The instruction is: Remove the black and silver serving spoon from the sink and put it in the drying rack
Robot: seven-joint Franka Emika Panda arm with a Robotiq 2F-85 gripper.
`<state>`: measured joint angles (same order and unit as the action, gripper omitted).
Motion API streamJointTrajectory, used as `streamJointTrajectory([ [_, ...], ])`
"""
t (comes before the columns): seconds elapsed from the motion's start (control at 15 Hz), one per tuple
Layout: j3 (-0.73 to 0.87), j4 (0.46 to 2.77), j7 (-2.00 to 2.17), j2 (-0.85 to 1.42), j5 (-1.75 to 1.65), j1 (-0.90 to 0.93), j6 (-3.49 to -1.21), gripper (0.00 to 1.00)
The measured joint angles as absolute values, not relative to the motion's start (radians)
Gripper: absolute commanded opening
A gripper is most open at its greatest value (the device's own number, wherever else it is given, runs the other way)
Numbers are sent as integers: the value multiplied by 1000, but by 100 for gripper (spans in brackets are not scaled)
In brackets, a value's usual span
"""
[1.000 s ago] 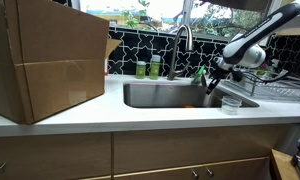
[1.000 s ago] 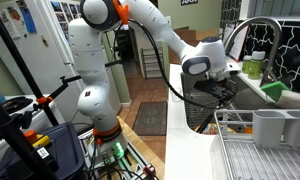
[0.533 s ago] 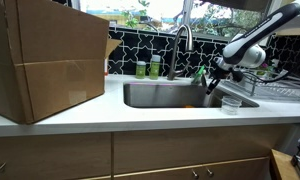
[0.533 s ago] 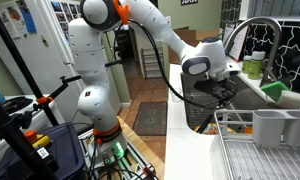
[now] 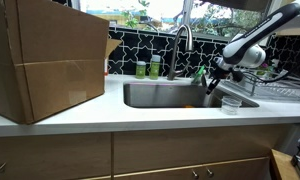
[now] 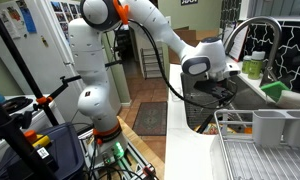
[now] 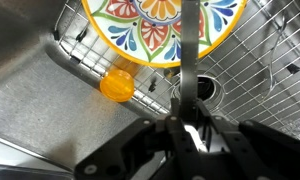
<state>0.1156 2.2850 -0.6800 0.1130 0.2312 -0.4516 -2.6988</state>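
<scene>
Unchanged since a second ago in both exterior views: same arm pose, same low hang over the basin, no visible shift of anything.

Hovers with the gripper (image 5: 212,86) down inside the sink (image 5: 155,96), at the end nearest the drying rack (image 5: 281,91). Seen from the rack side as well, with the gripper (image 6: 228,93) just past the rack's wire edge (image 6: 252,141).

From the wrist view, closed to a narrow gap, gripper (image 7: 187,128) pinching the serving spoon (image 7: 190,50) at one end of its handle. Long axis straight out from the jaws, in line with the wrist, crossing the painted plate (image 7: 140,25) and passing just beside the drain (image 7: 209,90). Far end cut off by the top of the picture, so cannot tell where the bowl lies or whether it rests on the plate. Orange ball (image 7: 117,85) on the sink grid, near the handle but apart from it.

Judged as grasp made, lift not yet done. Calls next for a straight rise to clear the sink rim, then a short carry sideways over the counter to the rack. Main risk: the long spoon swinging or slipping in so small a pinch, or clipping the plate.
</scene>
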Motion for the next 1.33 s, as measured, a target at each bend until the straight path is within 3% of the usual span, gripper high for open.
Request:
streamJointTrajectory([
  [0.07, 116, 2285, -680, 113, 231, -452, -2699, 19],
  [0.13, 116, 2285, -680, 113, 231, -452, -2699, 5],
  [0.73, 212, 2226, -378, 89, 57, -376, -2695, 5],
  [1.33, 263, 2115, -55, -40, -91, -345, -2464, 5],
])
